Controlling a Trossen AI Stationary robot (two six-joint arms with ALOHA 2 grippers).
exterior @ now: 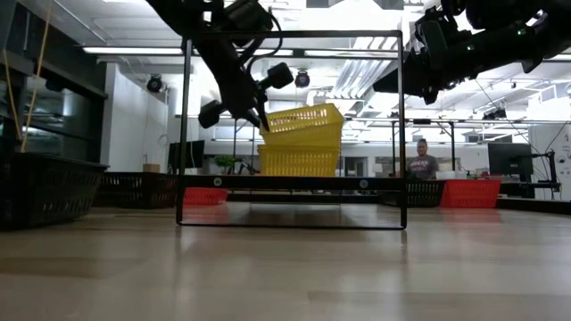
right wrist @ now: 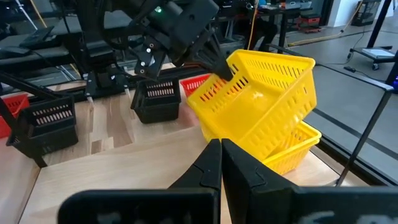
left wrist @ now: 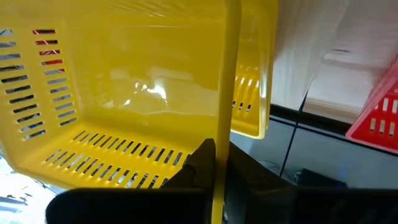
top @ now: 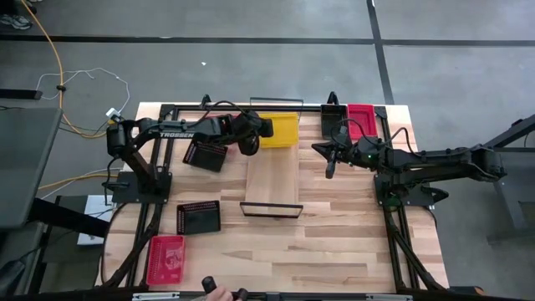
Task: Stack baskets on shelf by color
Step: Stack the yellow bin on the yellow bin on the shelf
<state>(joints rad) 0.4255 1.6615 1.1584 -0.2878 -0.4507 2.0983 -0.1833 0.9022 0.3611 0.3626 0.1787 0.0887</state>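
My left gripper [top: 256, 128] is at the far end of the shelf [top: 272, 180], shut on a yellow basket [top: 279, 130]. That basket [exterior: 302, 123] sits tilted on top of a second yellow basket [exterior: 299, 160], which stands on the shelf plank [exterior: 294, 182]. My right gripper [top: 329, 170] hovers to the right of the shelf with its fingers shut [right wrist: 221, 149] and holds nothing. Black baskets [top: 206, 155] [top: 198, 217] and a pink-red one [top: 165, 257] rest on the table to the left. Another pink-red basket [top: 361, 119] and a black one [top: 334, 117] are at far right. My left gripper [left wrist: 217, 155] holds the upper yellow basket by the rim of one side wall [left wrist: 219, 124], with one finger inside and one outside. The fingers come from the table's left, slanting down. The basket is tilted, and its lower part [right wrist: 280, 134] rests in the lower yellow basket [right wrist: 295, 149].
Thin black wire frames stand at both short ends of the shelf [exterior: 290, 129]. The plank's near half [top: 272, 188] is bare. A person [exterior: 422, 160] sits in the room beyond the table. A hand shows at the near table edge [top: 219, 293].
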